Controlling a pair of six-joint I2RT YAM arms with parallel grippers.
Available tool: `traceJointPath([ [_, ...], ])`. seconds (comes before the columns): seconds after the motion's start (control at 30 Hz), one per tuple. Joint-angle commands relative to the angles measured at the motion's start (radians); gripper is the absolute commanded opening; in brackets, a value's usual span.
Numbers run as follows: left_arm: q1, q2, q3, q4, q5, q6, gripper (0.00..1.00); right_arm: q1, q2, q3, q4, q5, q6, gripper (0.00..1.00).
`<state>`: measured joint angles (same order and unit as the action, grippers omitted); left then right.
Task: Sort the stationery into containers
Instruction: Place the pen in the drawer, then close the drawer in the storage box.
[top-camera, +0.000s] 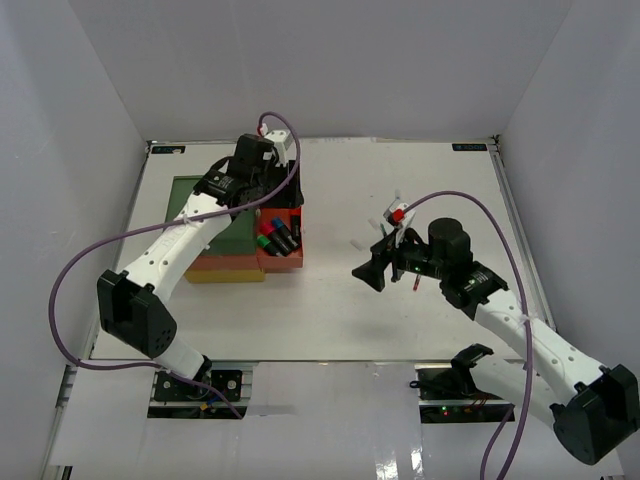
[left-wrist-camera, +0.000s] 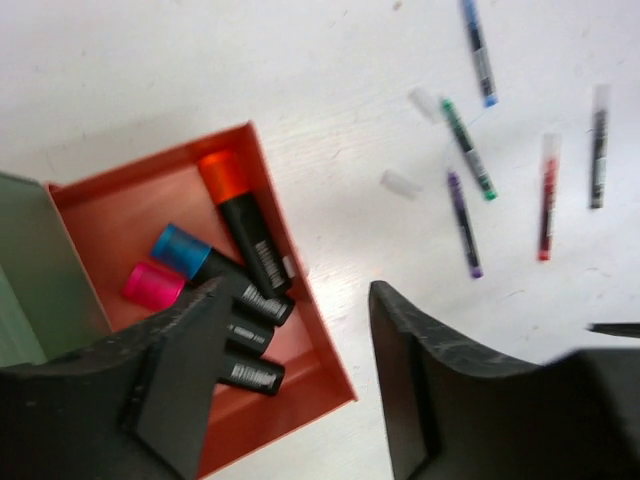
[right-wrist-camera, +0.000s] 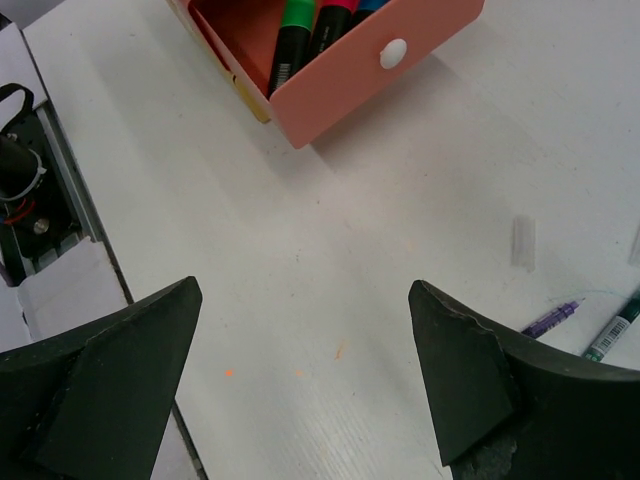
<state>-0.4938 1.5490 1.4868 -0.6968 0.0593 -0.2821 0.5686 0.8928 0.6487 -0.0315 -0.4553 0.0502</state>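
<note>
The right gripper (right-wrist-camera: 305, 290) is hovering released near the purple pen (right-wrist-camera: 550, 318), wanting fingers (right-wrist-camera: 120, 380) squared across it; the left gripper (left-wrist-camera: 295, 290) is hanging open over the red drawer (left-wrist-camera: 120, 210).

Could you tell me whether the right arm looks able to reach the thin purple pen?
Probably yes: the thin purple pen lies uncovered on the white table close beside the open, empty right claw; only a thin green pen and a clear cap lie near it.

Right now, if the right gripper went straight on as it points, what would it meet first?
The right gripper would probably meet bare table, short of the red-orange drawer; depth is unclear.
</note>
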Motion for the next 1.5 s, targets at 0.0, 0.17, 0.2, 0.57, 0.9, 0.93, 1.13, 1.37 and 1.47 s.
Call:
traceJointPath([
  [0.0, 0.003, -0.012, 0.095, 0.026, 0.056, 0.001, 0.7, -0.004, 0.061, 0.081, 0.008, 0.052, 0.014, 0.91],
  [0.17, 0.006, -0.003, 0.174, 0.036, -0.021, 0.053, 0.88, -0.003, 0.245, 0.204, 0.008, 0.098, 0.007, 0.91],
  [0.2, 0.011, -0.004, 0.181, 0.036, -0.044, 0.06, 0.9, -0.003, 0.273, 0.221, 0.008, 0.105, 0.004, 0.91],
  [0.57, 0.162, -0.148, 0.014, 0.158, -0.282, 0.097, 0.98, 0.04, 0.676, 0.469, 0.005, 0.177, -0.035, 0.9],
  [0.9, 0.322, -0.302, -0.328, 0.351, -0.266, 0.029, 0.98, 0.103, 0.925, 0.658, 0.002, 0.277, -0.043, 0.9],
  [0.93, 0.327, -0.306, -0.345, 0.364, -0.262, 0.026, 0.98, 0.106, 0.937, 0.667, 0.001, 0.277, -0.041, 0.9],
  [1.13, 0.336, -0.302, -0.421, 0.407, -0.225, -0.008, 0.98, 0.14, 0.994, 0.73, 0.002, 0.291, -0.039, 0.9],
  [1.37, 0.336, -0.28, -0.473, 0.424, -0.127, -0.048, 0.98, 0.157, 1.023, 0.766, -0.001, 0.274, -0.029, 0.9],
  [1.47, 0.336, -0.267, -0.476, 0.422, -0.093, -0.063, 0.98, 0.165, 1.025, 0.781, 0.013, 0.261, -0.018, 0.9],
])
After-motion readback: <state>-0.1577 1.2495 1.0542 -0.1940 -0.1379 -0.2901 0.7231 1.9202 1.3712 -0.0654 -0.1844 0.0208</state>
